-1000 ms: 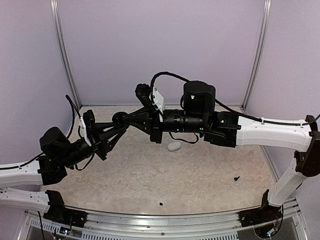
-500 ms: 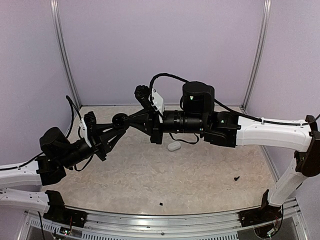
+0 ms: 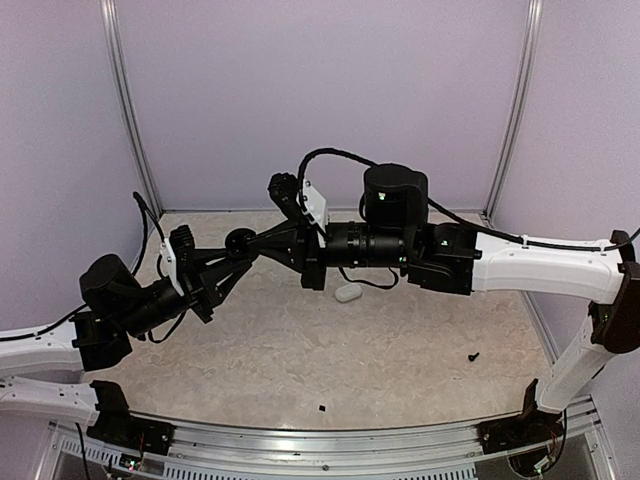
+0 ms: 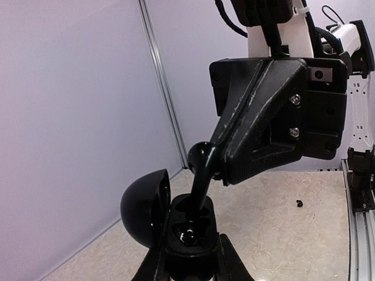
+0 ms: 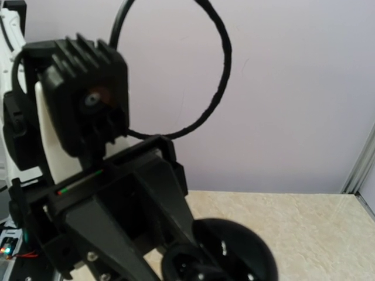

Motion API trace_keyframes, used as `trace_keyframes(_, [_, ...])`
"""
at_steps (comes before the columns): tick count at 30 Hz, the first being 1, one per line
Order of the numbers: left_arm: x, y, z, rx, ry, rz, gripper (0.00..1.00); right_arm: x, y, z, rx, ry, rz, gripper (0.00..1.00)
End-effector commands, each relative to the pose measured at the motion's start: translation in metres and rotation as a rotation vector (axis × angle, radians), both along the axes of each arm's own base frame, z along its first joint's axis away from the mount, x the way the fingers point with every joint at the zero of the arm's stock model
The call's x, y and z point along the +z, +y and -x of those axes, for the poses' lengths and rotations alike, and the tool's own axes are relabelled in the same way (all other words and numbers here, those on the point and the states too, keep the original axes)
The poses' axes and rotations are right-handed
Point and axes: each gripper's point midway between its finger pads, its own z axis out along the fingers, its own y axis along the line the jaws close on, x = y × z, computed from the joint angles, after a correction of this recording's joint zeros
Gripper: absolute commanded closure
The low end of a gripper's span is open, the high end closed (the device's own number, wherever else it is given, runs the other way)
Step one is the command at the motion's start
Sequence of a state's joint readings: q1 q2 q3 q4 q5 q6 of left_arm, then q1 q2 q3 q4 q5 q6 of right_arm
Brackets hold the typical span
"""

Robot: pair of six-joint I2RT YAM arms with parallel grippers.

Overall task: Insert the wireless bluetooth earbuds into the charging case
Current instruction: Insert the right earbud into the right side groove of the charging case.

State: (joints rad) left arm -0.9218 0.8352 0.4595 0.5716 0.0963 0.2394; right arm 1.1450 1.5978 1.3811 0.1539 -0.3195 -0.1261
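The left wrist view gives what the overhead camera cannot: the charging case (image 4: 176, 249), black here, stands upright with its domed lid (image 4: 146, 205) swung open to the left. It is pinched at the base between the fingers of the left gripper (image 4: 190, 270). From above, the right gripper (image 4: 198, 196) comes down with its fingers pressed together, and a slim black stem at their tips reaches into the case's open well. A glossy dark shape (image 4: 188, 237) sits in that well, too dim to say whether it is an earbud, and whether anything is caught between the right fingers cannot be told. The right gripper's housing fills the middle of this view and hides much of the wall behind it. In the top external view the two arms meet left of centre above the table (image 3: 300, 350), and the case shows only as a small black round shape – the lid. This view alone shows a small white oval piece (image 3: 348, 292) lying on the table, just below the right arm's wrist and apart from both grippers. Two tiny black screw-like bits (image 3: 473, 356) (image 3: 322, 408) lie nearer the front. The right wrist view catches the round lid low in frame, with a black cable loop (image 5: 218, 76) above against the lilac wall.
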Motion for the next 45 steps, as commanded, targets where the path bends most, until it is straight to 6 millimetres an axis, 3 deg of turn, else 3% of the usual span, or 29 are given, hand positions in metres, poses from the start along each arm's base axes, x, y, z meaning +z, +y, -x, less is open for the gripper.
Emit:
trace_keyframes(1, [0.018,0.002,0.002,0.010,-0.037,0.024,1.00,0.000,0.005,0.008,0.032,0.009,0.010,1.00])
trace_keyframes(16, [0.017,0.001,0.002,0.020,-0.055,-0.006,1.00,-0.004,0.007,0.004,0.013,0.020,0.037,1.00])
trace_keyframes(34, [0.019,0.004,0.002,0.038,-0.066,-0.017,1.00,0.001,-0.004,0.001,-0.028,0.020,0.039,1.00])
trace_keyframes(39, [0.020,0.004,0.004,0.033,-0.069,-0.017,1.00,-0.009,-0.001,-0.002,-0.040,0.031,0.068,1.00])
trace_keyframes(45, [0.021,0.003,0.008,0.012,-0.076,-0.013,1.00,-0.019,0.002,-0.008,-0.062,0.042,0.100,0.89])
